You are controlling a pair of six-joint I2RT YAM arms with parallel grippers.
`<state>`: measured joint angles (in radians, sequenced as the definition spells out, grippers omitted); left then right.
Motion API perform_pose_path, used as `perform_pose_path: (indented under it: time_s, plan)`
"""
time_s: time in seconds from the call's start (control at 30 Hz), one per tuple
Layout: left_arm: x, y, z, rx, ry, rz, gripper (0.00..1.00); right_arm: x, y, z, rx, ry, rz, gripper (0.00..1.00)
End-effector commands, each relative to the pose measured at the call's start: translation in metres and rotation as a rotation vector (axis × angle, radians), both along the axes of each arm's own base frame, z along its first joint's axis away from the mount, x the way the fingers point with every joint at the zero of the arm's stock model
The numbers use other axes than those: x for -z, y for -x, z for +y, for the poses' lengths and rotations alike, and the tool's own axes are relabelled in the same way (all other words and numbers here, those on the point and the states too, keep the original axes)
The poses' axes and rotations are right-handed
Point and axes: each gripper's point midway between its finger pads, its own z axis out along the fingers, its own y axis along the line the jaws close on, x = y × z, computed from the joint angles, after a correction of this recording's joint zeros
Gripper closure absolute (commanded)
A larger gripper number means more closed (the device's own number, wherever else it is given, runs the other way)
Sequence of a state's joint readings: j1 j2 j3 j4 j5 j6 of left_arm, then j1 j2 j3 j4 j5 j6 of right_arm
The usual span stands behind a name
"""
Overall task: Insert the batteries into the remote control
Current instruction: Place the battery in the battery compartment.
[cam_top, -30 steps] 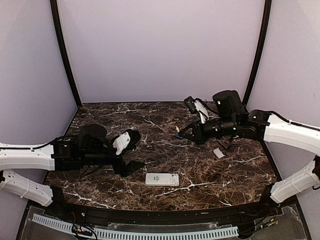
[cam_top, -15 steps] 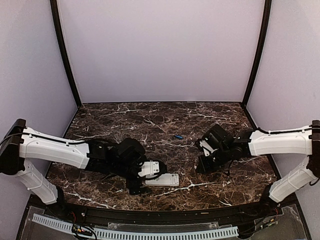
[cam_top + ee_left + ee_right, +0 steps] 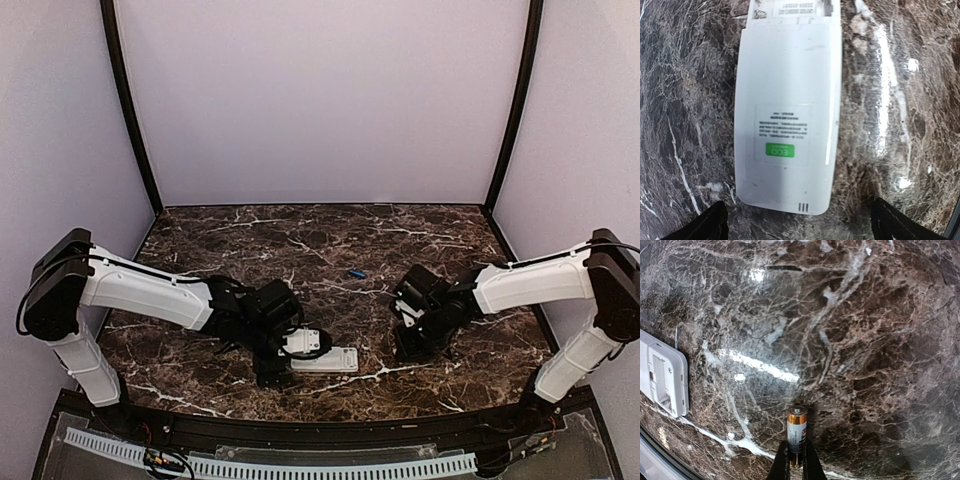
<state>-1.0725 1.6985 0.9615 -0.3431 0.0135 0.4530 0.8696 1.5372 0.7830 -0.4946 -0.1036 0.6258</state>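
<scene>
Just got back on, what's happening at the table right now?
The left gripper hangs open over the remote control, which lies back up with its battery bay uncovered. The right gripper is shut on one battery, off to the remote's right. A blue battery lies on the table farther back.
</scene>
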Motion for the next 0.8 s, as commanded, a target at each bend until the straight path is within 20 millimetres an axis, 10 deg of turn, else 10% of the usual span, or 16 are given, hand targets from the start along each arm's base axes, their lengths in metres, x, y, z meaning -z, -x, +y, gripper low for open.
perform_pose_path:
  time_s: [0.0,0.77]
  plan:
    - [0.005,-0.012,-0.004,-0.032,-0.001,0.002,0.01,0.012,0.001,-0.012,-0.009,0.109,0.019,1.00]
    - [0.031,0.013,0.006,-0.116,-0.053,0.136,0.32,0.018,-0.021,-0.004,-0.075,0.217,0.006,0.80]
